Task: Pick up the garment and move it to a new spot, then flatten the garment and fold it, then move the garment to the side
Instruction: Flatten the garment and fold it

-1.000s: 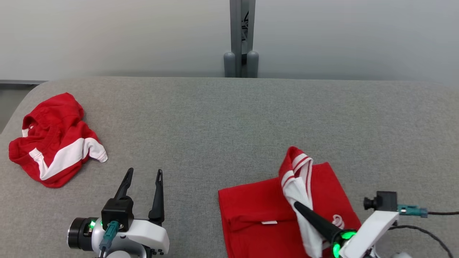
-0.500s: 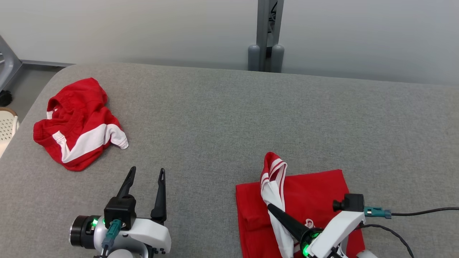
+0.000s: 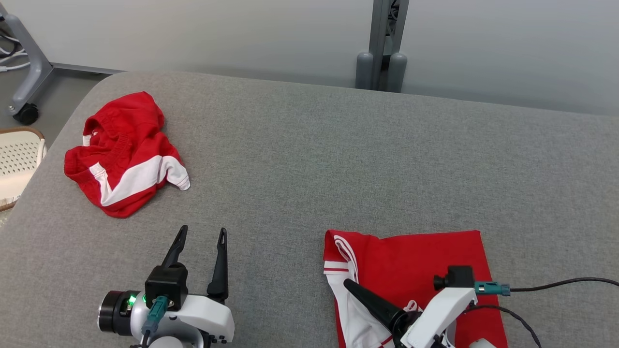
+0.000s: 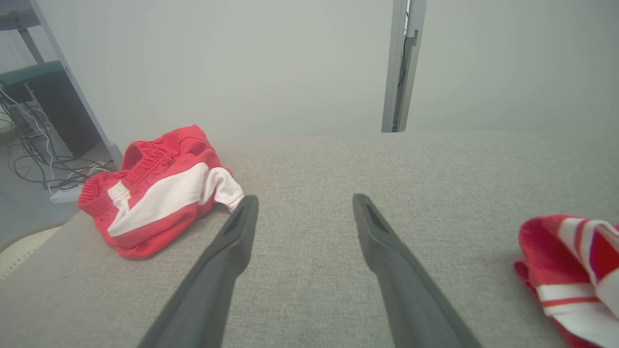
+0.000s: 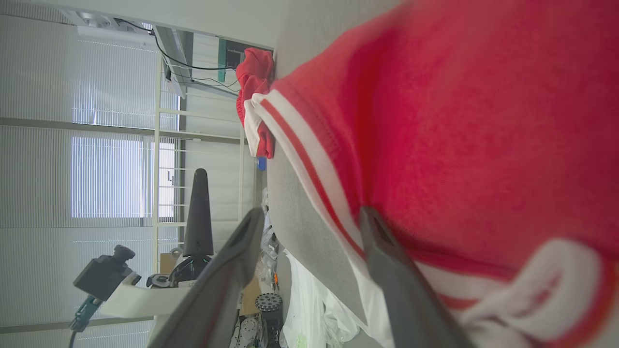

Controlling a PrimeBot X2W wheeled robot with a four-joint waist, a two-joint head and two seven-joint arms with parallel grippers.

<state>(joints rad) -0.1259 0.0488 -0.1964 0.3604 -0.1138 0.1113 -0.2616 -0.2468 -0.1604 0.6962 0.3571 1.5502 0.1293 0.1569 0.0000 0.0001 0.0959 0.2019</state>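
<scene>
Sleeve (image 3: pixel 340 265) dropped onto garment (image 3: pixel 425 256) — right end effector (image 5: pixel 312 212) apart; left end effector (image 3: pixel 203 229) apart

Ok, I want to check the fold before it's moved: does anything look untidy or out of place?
Yes. On the folded garment, the white-striped part lies bunched along the left edge, so the fold isn't a clean rectangle. A second red and white garment sits crumpled on the table, far left.
</scene>
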